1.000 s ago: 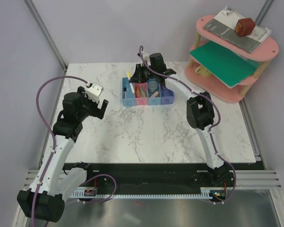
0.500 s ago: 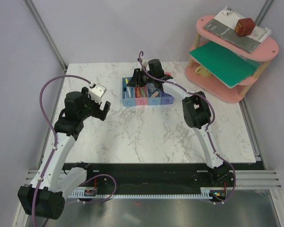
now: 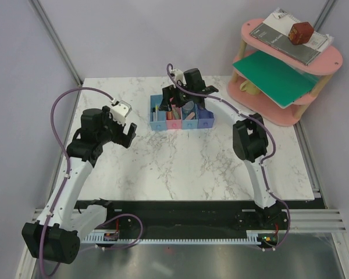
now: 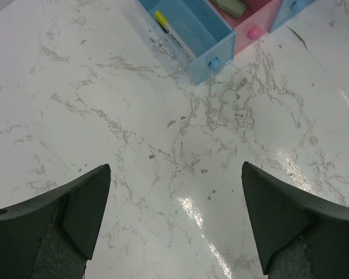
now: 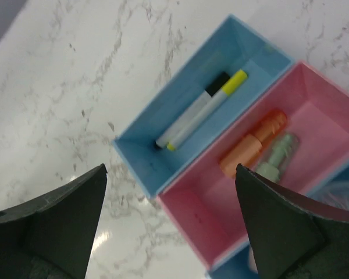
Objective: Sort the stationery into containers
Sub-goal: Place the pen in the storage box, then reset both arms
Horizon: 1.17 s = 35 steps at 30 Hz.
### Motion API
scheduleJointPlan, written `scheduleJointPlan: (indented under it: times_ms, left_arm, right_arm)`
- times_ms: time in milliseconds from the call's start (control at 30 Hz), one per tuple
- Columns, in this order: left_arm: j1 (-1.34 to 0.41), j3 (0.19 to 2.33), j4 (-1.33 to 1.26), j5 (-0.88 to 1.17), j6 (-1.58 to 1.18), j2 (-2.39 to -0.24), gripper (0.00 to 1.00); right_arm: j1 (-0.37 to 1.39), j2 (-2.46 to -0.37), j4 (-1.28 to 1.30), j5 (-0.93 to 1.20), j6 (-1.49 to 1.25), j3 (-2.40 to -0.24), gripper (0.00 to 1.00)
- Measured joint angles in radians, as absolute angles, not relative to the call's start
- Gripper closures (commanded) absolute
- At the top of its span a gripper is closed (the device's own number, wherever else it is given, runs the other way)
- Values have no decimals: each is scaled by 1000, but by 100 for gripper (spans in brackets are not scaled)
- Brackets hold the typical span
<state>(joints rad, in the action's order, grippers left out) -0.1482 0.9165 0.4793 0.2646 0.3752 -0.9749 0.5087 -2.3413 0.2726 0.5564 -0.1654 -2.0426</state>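
— What stood in the upper right of the overhead view?
— A pink shelf [image 3: 333, 58] with rounded tiers. On its top tier lay a grey book [image 3: 279, 39] on some white papers [image 3: 277, 17], with a red-brown block [image 3: 301, 32] resting on them.
— And lower down?
— A green board [image 3: 273, 75] lay tilted on the middle tier, sticking out past its rim. Beneath it, at the left, sat a yellowish mug [image 3: 249, 87].
— The rest?
— A white marble table [image 3: 180, 168] with grey veins filled the centre. Plain lilac walls [image 3: 134, 35] rose behind, and a metal post [image 3: 55, 40] slanted across the upper left. A slotted metal rail [image 3: 314, 218] ran along the bottom.
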Motion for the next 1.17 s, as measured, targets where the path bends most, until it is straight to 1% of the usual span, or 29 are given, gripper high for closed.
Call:
scheduleJointPlan:
  times_ms: [200,367,533,667,800,1167]
  left_arm:
    - [-148,970,519,216,311,-951,0]
    - [-148,987,536,186,286,-884,0]
    - [-147,1013,536,194,241,-856,0]
    - [-140,1014,537,215,209,-838,0]
    - [-139,1002,536,224,191,-816,0]
    - [-139,987,535,247,164,-806,0]
  right_arm:
    - [508,-2082,596,432,64,-2015,2]
    - [505,-1718,781,252,213,-1806,2]
    - [466,-1430,859,135,273,-1619,2]
    - [405,-1258,882,98,302,-1512,2]
    - [390,-1182,889,89,311,-1444,2]
    - [389,-1171,875,73,311,-1369,2]
